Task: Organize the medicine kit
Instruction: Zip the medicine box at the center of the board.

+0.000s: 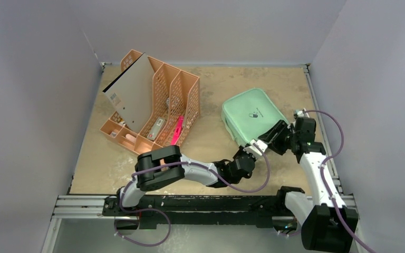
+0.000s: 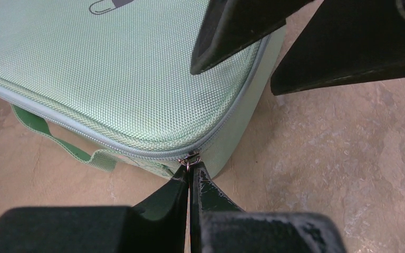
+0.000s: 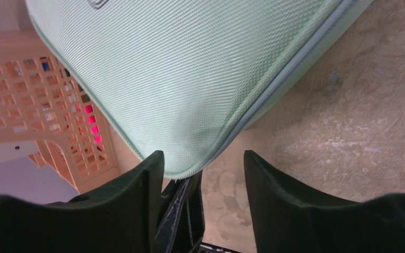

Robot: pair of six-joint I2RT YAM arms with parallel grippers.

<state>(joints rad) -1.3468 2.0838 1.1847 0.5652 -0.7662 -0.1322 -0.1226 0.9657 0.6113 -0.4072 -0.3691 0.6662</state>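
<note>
The left fingers are pressing fully together at their tips, pinching the small metal zipper pull at the near corner of the medicine kit. The right fingers are standing apart and gripping nothing. They are hovering over that same corner from the other side, with the closed left tips showing between them in the right wrist view. A green strap is hanging off the kit's side wall just below the zipper line. The kit is lying flat with its lid up on the table, right of the middle and near the right arm. An orange mesh rack is standing well apart on its left, holding a grey board and a pink item.
</note>
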